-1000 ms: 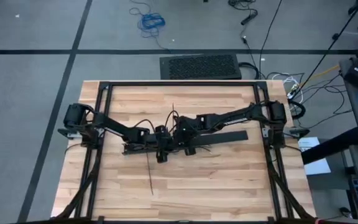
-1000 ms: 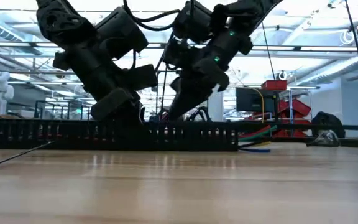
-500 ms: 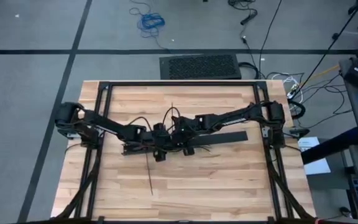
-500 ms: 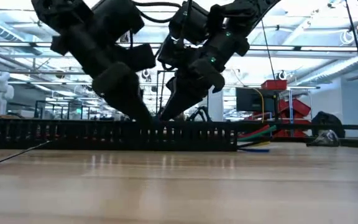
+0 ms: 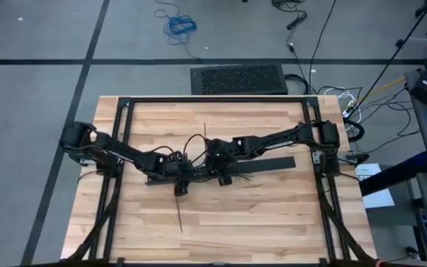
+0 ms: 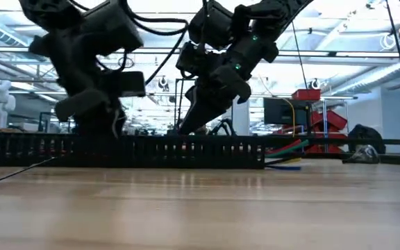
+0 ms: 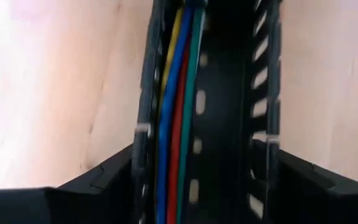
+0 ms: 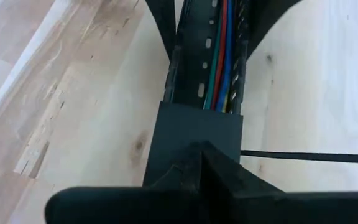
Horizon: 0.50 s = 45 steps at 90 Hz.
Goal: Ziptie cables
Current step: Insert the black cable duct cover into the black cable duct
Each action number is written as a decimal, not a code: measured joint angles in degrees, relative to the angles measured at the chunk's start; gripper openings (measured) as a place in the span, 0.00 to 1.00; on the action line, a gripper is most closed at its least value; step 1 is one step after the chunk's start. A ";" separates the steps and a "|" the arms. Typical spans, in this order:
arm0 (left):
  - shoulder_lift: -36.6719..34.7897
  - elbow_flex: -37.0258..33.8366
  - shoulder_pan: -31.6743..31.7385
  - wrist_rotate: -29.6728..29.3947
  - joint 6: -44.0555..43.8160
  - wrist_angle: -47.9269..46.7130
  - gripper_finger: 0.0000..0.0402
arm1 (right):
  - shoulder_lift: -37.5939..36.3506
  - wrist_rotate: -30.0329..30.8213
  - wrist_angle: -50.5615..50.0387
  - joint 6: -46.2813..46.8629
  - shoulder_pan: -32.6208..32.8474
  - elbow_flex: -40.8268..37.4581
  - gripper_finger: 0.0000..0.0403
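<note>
left gripper (image 5: 180,180) over slotted bar (image 6: 151,149); wooden table (image 5: 236,222); bright workshop

1. The cables (image 7: 176,124) are thin wires, yellow, blue, red and green, running side by side.
2. They lie straight inside a black slotted channel (image 7: 229,118), pressed to one wall.
3. In the low view, loose ends (image 6: 287,149) stick out right of centre.
</note>
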 joint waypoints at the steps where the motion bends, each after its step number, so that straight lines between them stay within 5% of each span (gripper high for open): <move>1: -0.01 -0.16 -0.09 -0.19 -0.16 0.25 0.68 | 0.00 0.00 0.01 -0.01 0.00 0.00 0.00; 20: -0.08 -2.29 -0.17 -0.21 -0.15 5.81 0.55 | 1.17 -1.35 5.44 0.24 0.16 -0.13 0.00; 45: 1.78 -2.34 0.02 -0.45 1.19 8.74 0.56 | 2.11 -0.01 9.42 0.17 0.60 1.16 0.00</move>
